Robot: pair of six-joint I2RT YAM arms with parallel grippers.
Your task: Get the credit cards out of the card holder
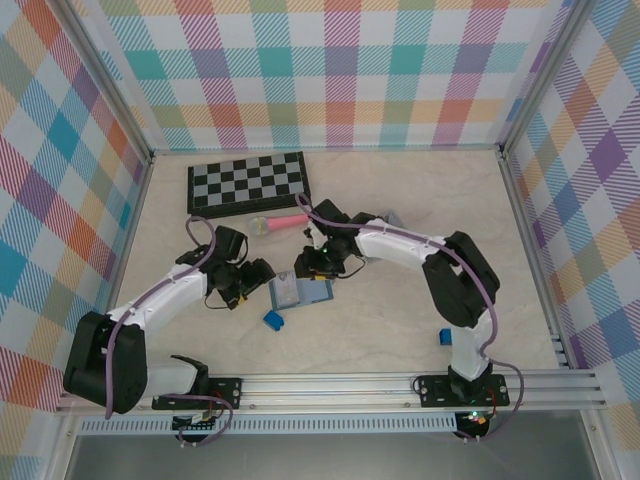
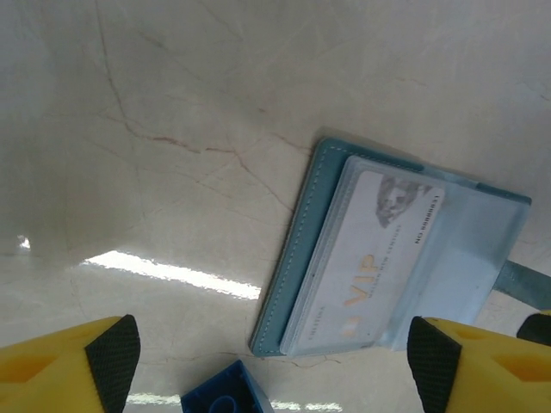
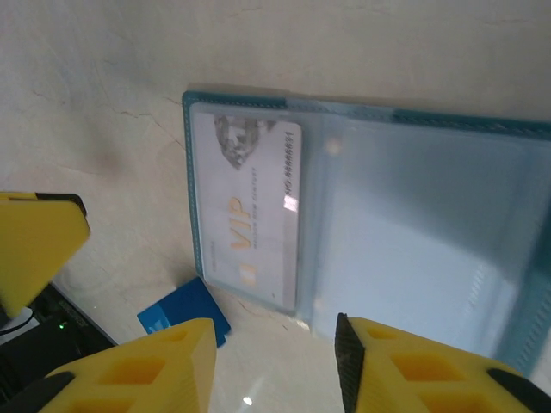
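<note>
The slate-blue card holder (image 1: pixel 301 293) lies open flat on the table between both grippers. A pale credit card (image 2: pixel 366 262) printed with gold "VIP" rests on its left inner panel (image 3: pixel 200 185); the credit card (image 3: pixel 250 219) lies flat, and I cannot tell whether a slot holds it. The right inner panel (image 3: pixel 413 249) is light grey-blue. My left gripper (image 2: pixel 271 366) hovers by the holder's near-left corner, jaws wide apart and empty. My right gripper (image 3: pixel 275 353) hangs over the holder's near edge, open with nothing between its fingers.
A small blue block (image 1: pixel 274 319) sits just in front of the holder's corner, also close under my left gripper (image 2: pixel 225 391). Another blue block (image 1: pixel 444 338) lies by the right arm. A chessboard (image 1: pixel 248 182) and a pink object (image 1: pixel 282 224) lie further back.
</note>
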